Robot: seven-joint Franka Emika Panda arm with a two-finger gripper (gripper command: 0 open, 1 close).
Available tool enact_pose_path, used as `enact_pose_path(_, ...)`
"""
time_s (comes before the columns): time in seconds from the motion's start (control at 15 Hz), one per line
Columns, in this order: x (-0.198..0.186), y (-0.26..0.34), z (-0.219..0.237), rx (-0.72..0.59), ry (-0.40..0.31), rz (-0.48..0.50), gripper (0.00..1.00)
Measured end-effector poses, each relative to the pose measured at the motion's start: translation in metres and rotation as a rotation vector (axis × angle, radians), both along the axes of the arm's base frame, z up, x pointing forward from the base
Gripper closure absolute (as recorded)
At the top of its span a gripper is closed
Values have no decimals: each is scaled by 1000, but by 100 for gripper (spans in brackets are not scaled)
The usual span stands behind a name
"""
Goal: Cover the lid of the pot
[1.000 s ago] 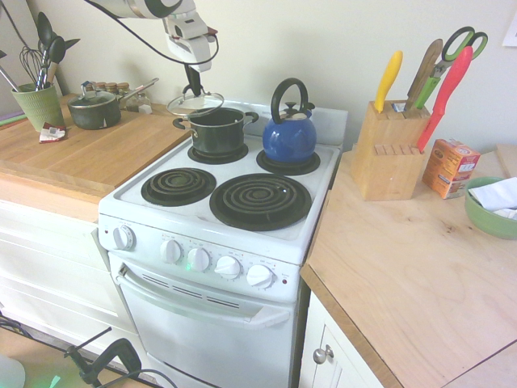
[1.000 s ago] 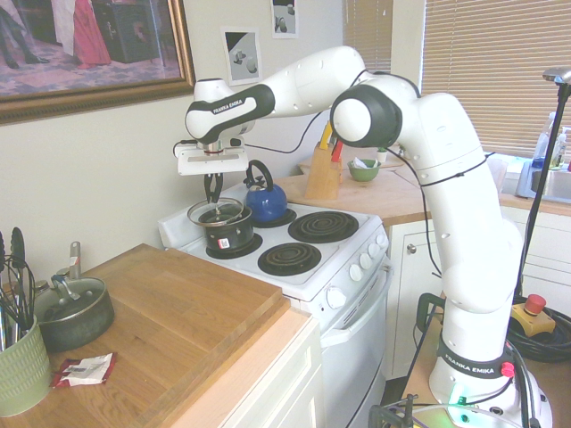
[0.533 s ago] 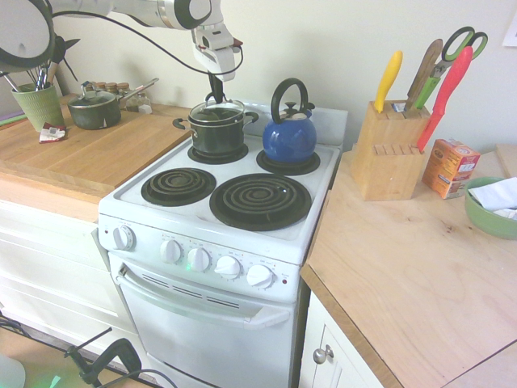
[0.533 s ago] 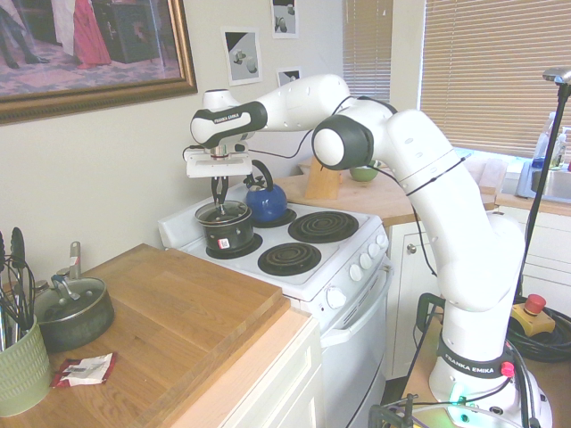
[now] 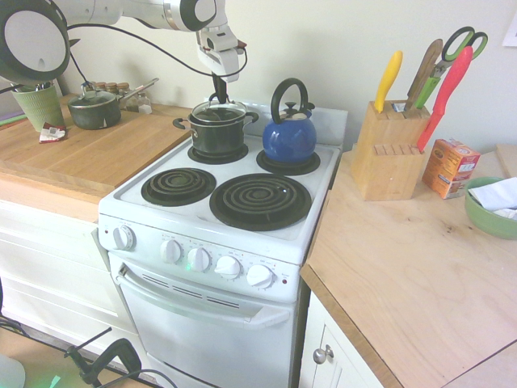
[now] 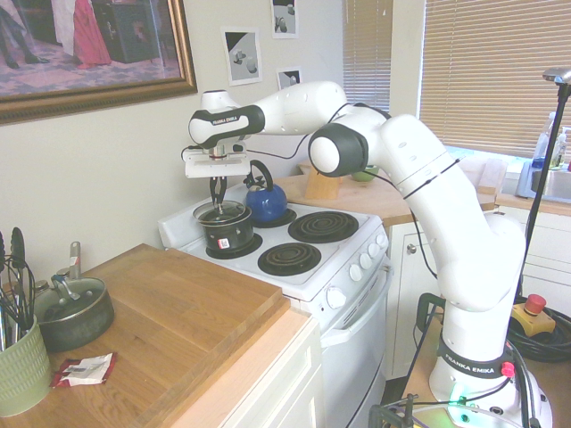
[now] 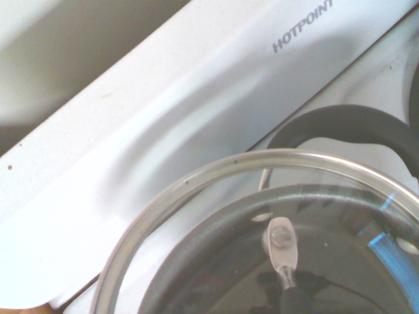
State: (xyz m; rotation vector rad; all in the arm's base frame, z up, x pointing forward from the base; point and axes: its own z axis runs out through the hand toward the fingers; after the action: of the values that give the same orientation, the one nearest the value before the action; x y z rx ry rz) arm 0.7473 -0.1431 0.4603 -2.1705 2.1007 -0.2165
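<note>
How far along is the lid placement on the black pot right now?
Done: the lid has been brought over the pot on the stove's back burner, beside the blue kettle. In hand: the gripper is shut on the lid's knob, pointing down. In the wrist view the lid's rim looks offset from the pot's, so seating is uncertain. Left: settle the lid, release and lift clear.

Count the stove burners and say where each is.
4: one under the black pot, one under the blue kettle, and two bare front coils.
</note>
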Motion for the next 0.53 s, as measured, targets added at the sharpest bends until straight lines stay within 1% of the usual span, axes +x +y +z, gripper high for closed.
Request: enact_pose_path(0.53, -8, 5, 0, -28, 17, 13, 100)
